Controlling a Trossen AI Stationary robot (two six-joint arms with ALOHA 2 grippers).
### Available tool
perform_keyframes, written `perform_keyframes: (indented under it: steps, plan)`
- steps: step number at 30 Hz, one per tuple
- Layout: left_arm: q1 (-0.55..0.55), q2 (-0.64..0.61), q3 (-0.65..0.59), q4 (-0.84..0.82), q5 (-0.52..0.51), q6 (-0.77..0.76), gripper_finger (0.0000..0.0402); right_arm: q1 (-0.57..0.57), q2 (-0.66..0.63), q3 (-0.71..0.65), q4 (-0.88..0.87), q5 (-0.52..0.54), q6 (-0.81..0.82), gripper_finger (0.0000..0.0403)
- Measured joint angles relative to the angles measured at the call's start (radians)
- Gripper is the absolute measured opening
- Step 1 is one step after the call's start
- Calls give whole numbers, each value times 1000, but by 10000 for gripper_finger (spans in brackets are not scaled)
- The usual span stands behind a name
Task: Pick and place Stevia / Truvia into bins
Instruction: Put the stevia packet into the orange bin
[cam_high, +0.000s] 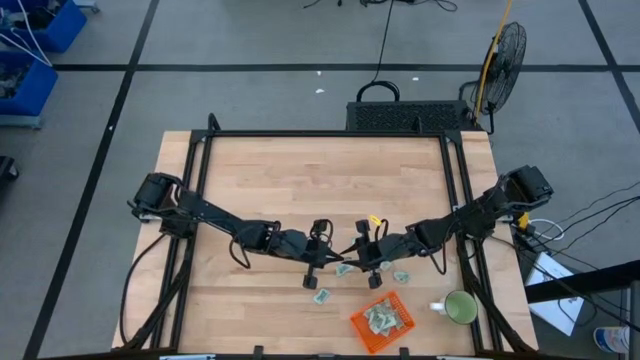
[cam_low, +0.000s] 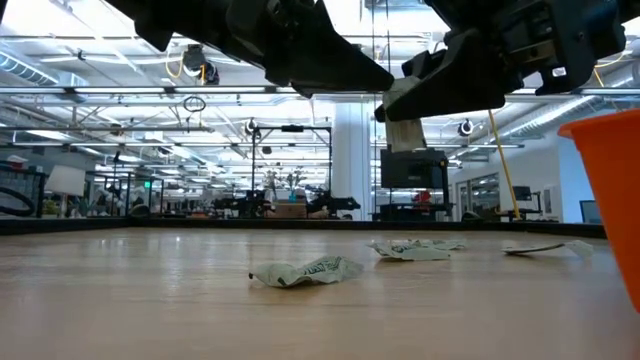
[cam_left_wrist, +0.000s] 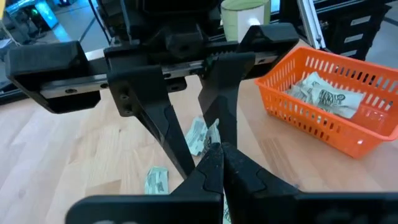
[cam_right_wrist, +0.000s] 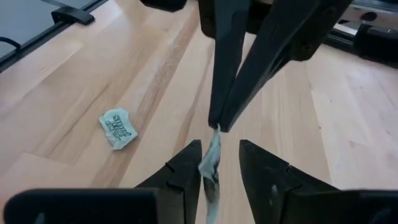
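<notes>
I see my left gripper (cam_right_wrist: 216, 124) pinching a sachet (cam_right_wrist: 211, 163) mid-table, above the wood. My right gripper (cam_right_wrist: 219, 163) is spread around it. The basket (cam_high: 381, 322) sits nearby, holding sachets.

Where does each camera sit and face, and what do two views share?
High: above the table, straight down; both arms show.
Low: at tabletop height, level toward the room; arms overhead.
Left wrist: on left arm, past left claw toward orange basket.
Right wrist: on right arm, past right claw onto the held sachet.
Shared: orange basket, in high and left wrist views.
</notes>
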Motion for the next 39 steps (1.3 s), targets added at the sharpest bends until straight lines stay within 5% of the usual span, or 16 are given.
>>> perform_keyframes:
  steps: [9, 20, 30, 39]
  plan:
    - [-6, 0, 0, -8, -26, 8, 1, 3, 0, 0, -39, 1, 1, 89]
    - [-6, 0, 0, -27, -44, -2, 4, 3, 0, 0, -38, 4, -5, 4]
    - [-6, 0, 0, -55, -57, -8, 75, 4, 0, 0, -57, 6, 14, 1]
    - [-2, 0, 0, -83, -84, -11, 128, 131, -26, 149, -430, -91, 177, 1]
